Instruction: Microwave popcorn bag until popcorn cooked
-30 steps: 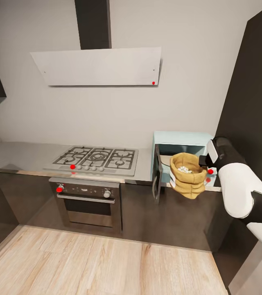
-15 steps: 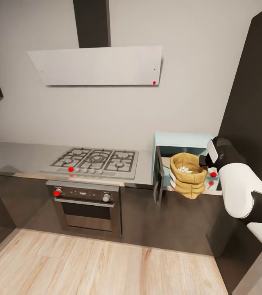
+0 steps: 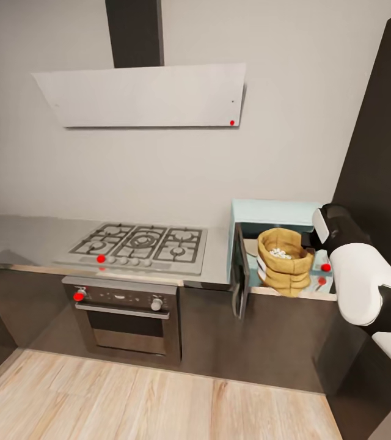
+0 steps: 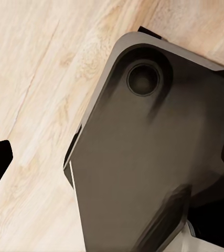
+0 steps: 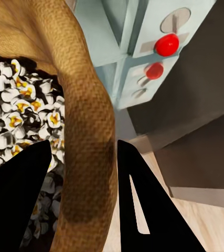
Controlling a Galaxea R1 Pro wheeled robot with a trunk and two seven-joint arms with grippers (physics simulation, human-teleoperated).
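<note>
A gas hob (image 3: 137,241) is set above a steel oven (image 3: 124,318) with red-marked knobs. A pale extractor hood (image 3: 140,96) hangs above. The floor (image 3: 128,403) is light wood.

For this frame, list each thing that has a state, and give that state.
microwave: door swung open
popcorn bag: upright, mouth open, held at the microwave opening
popcorn: popped white pieces inside the bag
right gripper: shut on the bag's rim
oven: door closed
</note>
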